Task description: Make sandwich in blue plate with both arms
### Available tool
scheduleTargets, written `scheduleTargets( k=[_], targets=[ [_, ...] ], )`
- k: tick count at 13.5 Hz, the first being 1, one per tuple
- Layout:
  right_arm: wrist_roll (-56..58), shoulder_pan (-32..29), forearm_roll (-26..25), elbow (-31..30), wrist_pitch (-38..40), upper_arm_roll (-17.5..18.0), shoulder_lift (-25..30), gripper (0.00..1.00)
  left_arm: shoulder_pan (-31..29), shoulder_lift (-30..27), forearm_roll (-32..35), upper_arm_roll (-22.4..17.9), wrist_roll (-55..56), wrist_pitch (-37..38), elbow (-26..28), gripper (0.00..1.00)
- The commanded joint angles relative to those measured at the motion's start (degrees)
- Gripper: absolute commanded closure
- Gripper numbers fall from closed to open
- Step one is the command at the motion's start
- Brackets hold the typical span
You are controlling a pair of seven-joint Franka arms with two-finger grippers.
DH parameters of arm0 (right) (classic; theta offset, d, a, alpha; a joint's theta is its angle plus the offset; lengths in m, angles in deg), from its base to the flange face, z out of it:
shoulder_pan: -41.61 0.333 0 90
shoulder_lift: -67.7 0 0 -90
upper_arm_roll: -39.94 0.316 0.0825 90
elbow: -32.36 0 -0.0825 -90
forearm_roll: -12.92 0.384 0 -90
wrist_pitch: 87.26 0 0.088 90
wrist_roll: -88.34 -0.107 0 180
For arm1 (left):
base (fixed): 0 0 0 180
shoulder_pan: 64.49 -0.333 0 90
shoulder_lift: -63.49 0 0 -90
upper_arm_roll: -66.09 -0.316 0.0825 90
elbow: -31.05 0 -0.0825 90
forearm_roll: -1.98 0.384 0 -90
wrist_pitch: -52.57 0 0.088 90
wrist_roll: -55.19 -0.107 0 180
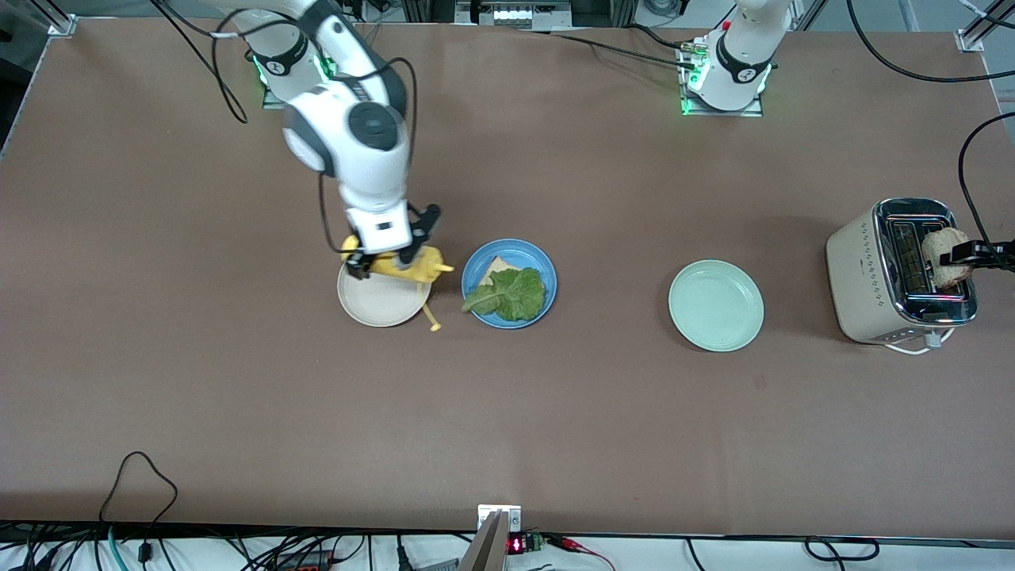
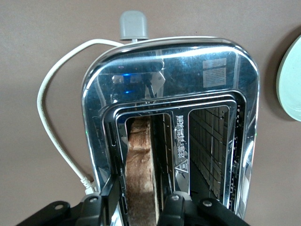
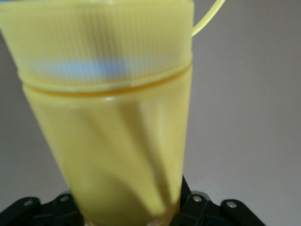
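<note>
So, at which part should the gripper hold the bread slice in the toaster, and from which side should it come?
Grip the bread slice by its top edge, coming from above. It stands upright in one toaster slot, so only that edge is free. The left gripper is closing on its flat faces there.

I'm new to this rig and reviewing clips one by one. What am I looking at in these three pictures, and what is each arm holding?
Two white robot arms work at a brown table. The wide picture comes from a high camera facing them; the other two come from cameras on each arm's wrist.

The right tool holds a yellow squeeze bottle, tilted over the cream plate. The right wrist view shows that bottle close up.

The left tool is closing on a bread slice at the toaster; in the left wrist view the slice stands in a slot.

The blue plate holds bread with a lettuce leaf on top. A mint-green plate lies between it and the toaster.
</note>
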Motion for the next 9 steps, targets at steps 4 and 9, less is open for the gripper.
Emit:
scheduleTargets(
  k=[4, 9],
  targets=[
    [33.8, -16.7, 19.8, -1.7, 4.4, 0.7, 9.9, 1.0, -0.4, -0.7, -1.4, 1.2, 0.8, 1.4, -0.3, 0.99],
    [64.6, -32.2, 32.9, -3.2, 6.9, 0.7, 10.3, 1.0, 0.0, -5.4, -1.4, 2.1, 0.4, 11.5, -9.0, 0.99]
  ],
)
